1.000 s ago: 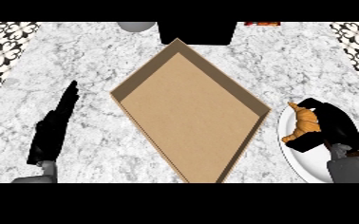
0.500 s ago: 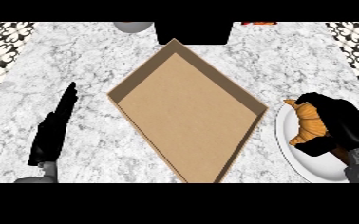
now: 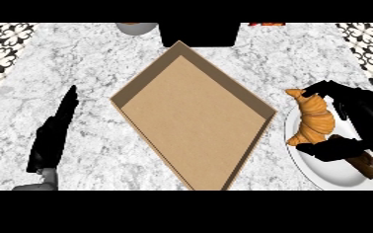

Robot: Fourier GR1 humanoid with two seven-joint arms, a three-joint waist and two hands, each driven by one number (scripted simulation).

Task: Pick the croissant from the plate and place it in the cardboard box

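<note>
A golden croissant point(image 3: 313, 119) is held above the left part of a white plate point(image 3: 329, 170) at the right edge. My right hand point(image 3: 348, 123) curls round it, fingers over its top end and thumb under its lower end. The cardboard box point(image 3: 191, 112), open and empty, sits in the middle of the marble counter, turned like a diamond. My left hand point(image 3: 51, 136) rests at the lower left with straight fingers pointing up, holding nothing.
A grey round object point(image 3: 136, 27) and a black block point(image 3: 200, 33) stand at the far edge behind the box. Something red and orange point(image 3: 266, 24) shows at the top right. Patterned tiles point(image 3: 15, 42) border the counter's sides.
My right hand has closed round the croissant, and croissant and plate are now slightly left of where they were. The left hand has stayed still.
</note>
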